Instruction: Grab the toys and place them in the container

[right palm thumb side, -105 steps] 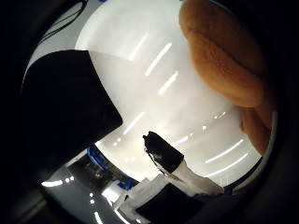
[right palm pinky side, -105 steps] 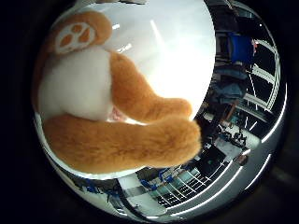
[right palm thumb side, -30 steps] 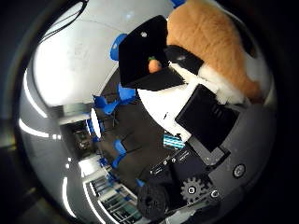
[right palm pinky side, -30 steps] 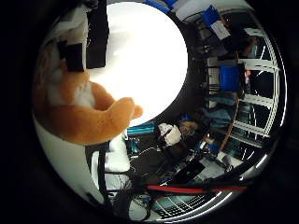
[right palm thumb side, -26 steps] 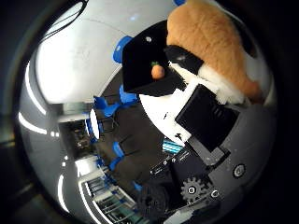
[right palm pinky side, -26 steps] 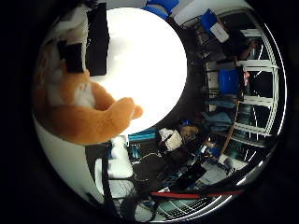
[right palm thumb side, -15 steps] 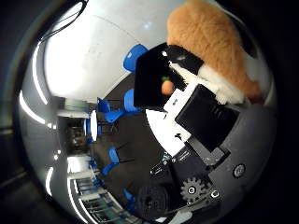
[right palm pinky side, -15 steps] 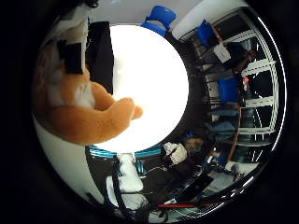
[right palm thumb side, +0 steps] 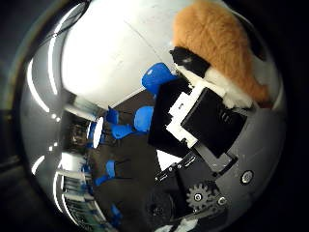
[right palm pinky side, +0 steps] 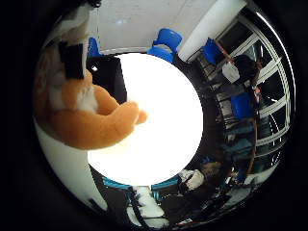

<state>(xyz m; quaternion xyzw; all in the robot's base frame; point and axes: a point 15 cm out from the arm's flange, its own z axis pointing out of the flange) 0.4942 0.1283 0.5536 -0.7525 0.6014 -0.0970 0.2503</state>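
Against the palm we see the orange and white plush toy point(right palm pinky side: 89, 118), filling one side of the little finger side view and lifted clear above the round white table point(right palm pinky side: 159, 130). We see the hand point(right palm thumb side: 207, 121) clenched on the plush toy, its black and white fingers point(right palm thumb side: 190, 60) curled into the fur. Beyond the table stand blue chairs point(right palm pinky side: 166, 41), and more of them show in the thumb side view.
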